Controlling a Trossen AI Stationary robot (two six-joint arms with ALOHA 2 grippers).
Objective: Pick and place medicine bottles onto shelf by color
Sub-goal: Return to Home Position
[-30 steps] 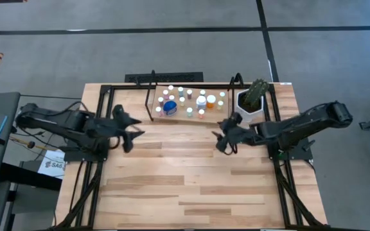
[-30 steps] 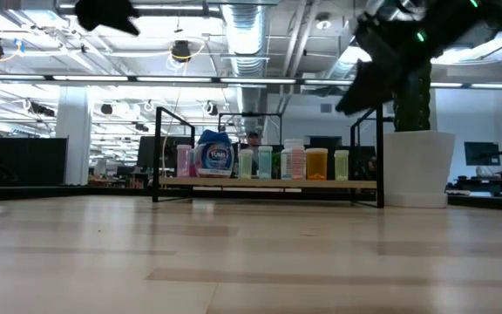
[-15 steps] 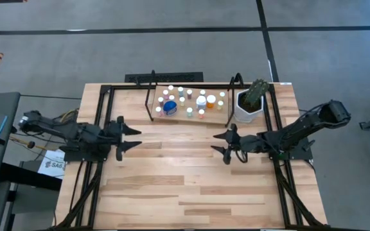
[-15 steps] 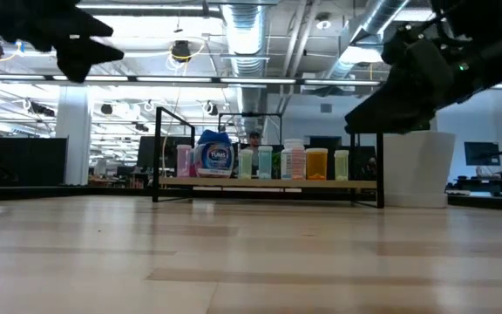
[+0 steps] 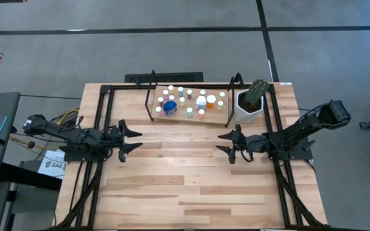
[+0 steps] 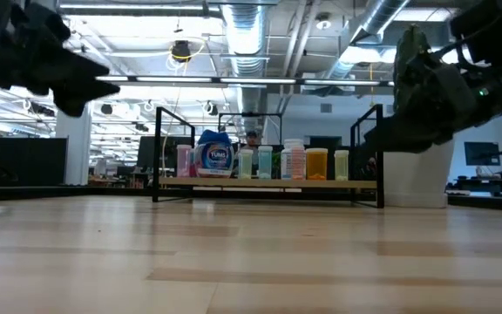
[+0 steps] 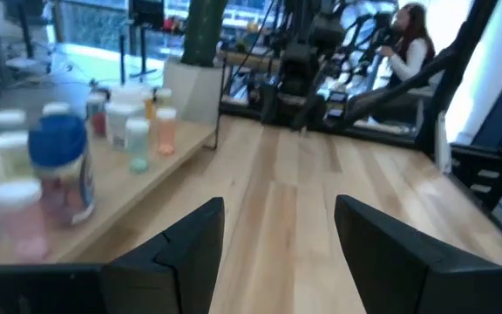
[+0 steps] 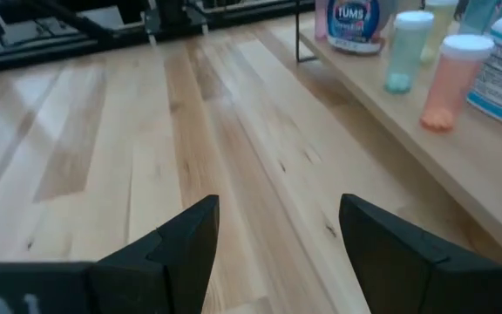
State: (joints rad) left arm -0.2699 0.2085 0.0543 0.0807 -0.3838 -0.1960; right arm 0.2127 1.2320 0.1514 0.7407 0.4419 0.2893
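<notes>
The left gripper hovers off the shelf's left front corner, fingers spread wide with nothing between them. The right gripper hangs off the shelf's right front corner, likewise wide open and empty, its tips turned toward the left one. Both are clear of the shelf. The medicine bottles all stand on the shelf's wood board, the larger blue one near its left end, orange and pale green ones toward its right. A white pot with a green plant sits just beside the shelf's right end.
</notes>
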